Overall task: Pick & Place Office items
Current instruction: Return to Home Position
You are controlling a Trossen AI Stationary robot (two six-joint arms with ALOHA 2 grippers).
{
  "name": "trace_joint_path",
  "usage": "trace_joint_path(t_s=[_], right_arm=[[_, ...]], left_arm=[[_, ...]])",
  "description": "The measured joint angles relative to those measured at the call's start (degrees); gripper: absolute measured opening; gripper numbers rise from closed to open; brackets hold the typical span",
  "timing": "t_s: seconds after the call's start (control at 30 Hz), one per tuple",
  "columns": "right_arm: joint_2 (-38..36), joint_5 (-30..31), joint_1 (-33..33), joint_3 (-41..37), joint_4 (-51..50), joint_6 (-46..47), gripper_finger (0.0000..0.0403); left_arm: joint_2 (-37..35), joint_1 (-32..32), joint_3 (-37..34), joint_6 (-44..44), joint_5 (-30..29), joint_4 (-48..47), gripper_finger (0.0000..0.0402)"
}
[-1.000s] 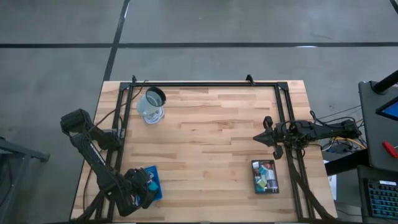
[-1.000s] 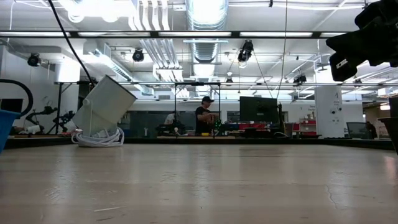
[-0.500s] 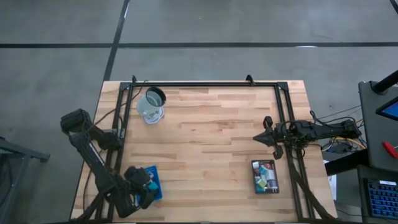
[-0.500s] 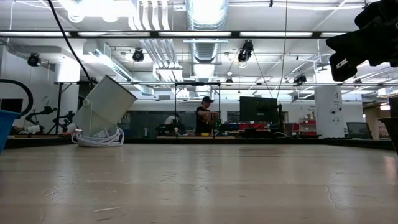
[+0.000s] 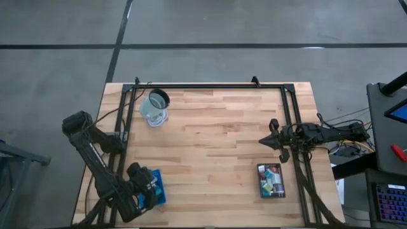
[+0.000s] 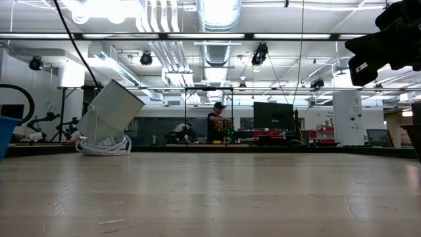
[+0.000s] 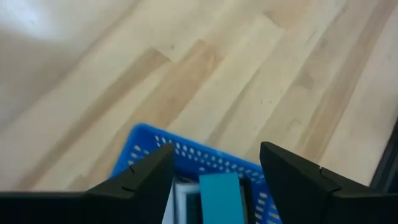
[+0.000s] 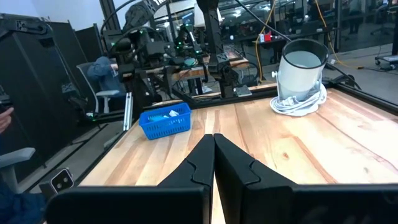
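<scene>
Left end effector (image 7: 214, 155) has shifted slightly; its jaws are apart above the blue basket (image 7: 186, 151), which holds a teal block (image 7: 222, 194), by the desk's (image 5: 216, 146) left edge. Right end effector (image 5: 266, 141) waits at the right, jaws together.

So the table (image 5: 216, 146) is a light wood butcher-block top with a black metal frame (image 5: 210, 86) running along its edges. A white cylinder (image 5: 154, 107) sits tilted on a coil of white cable (image 8: 298, 104) in one corner. The blue bin (image 5: 158, 183) is on the cylinder's side but at the opposite edge. The black tray (image 5: 260, 181) is diagonally across from the cylinder, well apart.
</scene>
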Motion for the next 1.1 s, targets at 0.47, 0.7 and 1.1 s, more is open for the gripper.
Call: trace_joint_path(t_s=[0.47,0.7,1.1], right_arm=[[0.0,0.0,0.0,0.0,0.0,0.0,0.0008],[0.0,0.0,0.0,0.0,0.0,0.0,0.0008],[0.0,0.0,0.0,0.0,0.0,0.0,0.0008]], left_arm=[[-0.9,5.5,8.3,19.0,-26.5,-8.6,0.0240],[-5.8,10.9,6.7,38.5,-30.8,2.6,0.0174],[-12.1,25.1,-4.9,78.8,-20.0,37.7,0.0006]])
